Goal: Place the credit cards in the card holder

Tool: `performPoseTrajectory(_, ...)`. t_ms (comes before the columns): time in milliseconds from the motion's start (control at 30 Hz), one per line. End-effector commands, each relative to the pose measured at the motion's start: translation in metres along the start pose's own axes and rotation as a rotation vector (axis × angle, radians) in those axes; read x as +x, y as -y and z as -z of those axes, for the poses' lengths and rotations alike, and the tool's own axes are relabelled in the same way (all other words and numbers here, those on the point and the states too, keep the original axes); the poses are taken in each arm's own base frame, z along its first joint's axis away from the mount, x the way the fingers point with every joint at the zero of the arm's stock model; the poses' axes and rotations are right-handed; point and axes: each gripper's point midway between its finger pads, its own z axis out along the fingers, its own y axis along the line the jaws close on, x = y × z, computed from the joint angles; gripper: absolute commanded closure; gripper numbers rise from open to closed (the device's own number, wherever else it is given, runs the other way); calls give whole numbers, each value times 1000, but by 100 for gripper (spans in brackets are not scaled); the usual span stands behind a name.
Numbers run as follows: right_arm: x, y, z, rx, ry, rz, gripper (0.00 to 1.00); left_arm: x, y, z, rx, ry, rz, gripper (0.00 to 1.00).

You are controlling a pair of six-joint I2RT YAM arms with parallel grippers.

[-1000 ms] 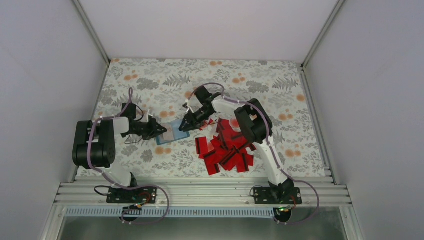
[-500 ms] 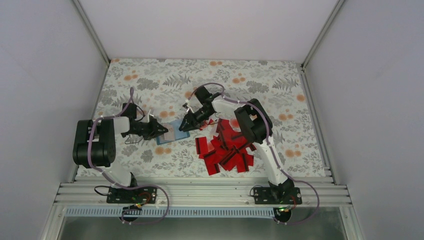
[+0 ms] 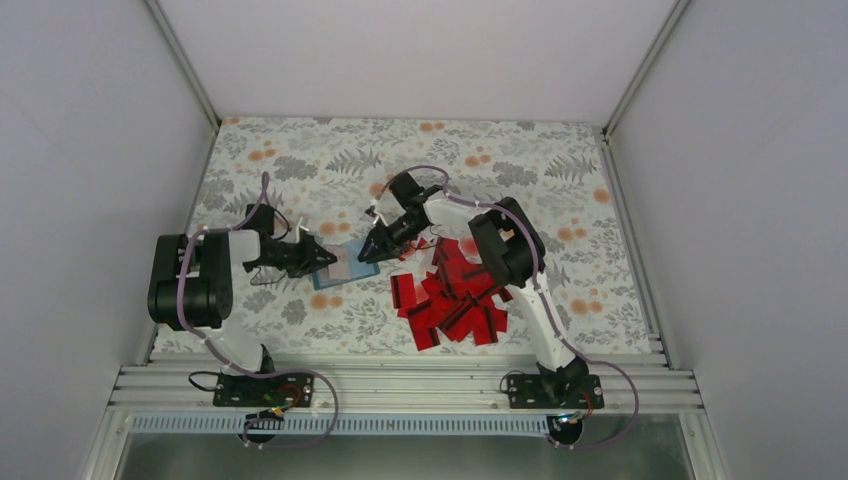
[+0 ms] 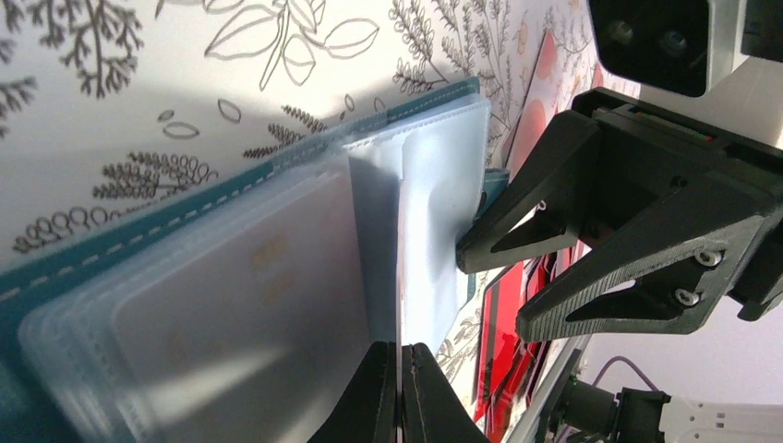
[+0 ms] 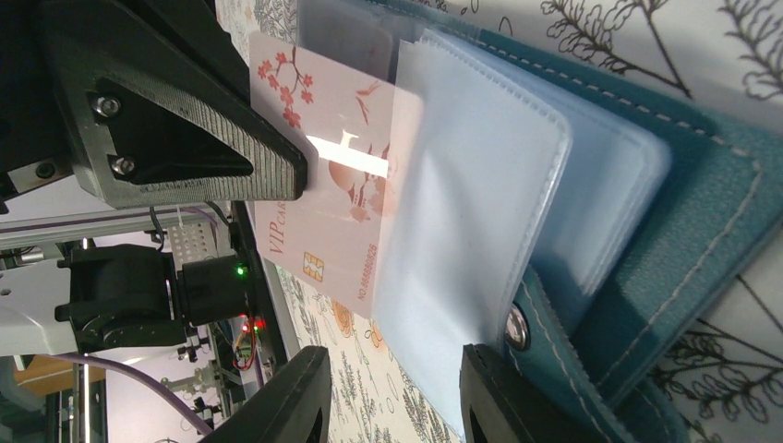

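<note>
Pinching a pale card (image 5: 342, 231) in closed left jaws, apparently feeding it into a clear pocket (image 5: 480, 231) of the card holder (image 5: 692, 212), lying open on the counter (image 3: 520, 160); bracing its edge with parted right jaws.
</note>
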Motion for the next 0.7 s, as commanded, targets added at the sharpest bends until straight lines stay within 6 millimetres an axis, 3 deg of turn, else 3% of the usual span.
performPoseTrajectory(0, 2, 17, -6, 49, -14, -17, 63, -12, 3, 0, 4, 10, -60, 98)
performPoseTrajectory(667, 2, 18, -7, 46, -15, -27, 63, -16, -1, -6, 19, 14, -73, 98)
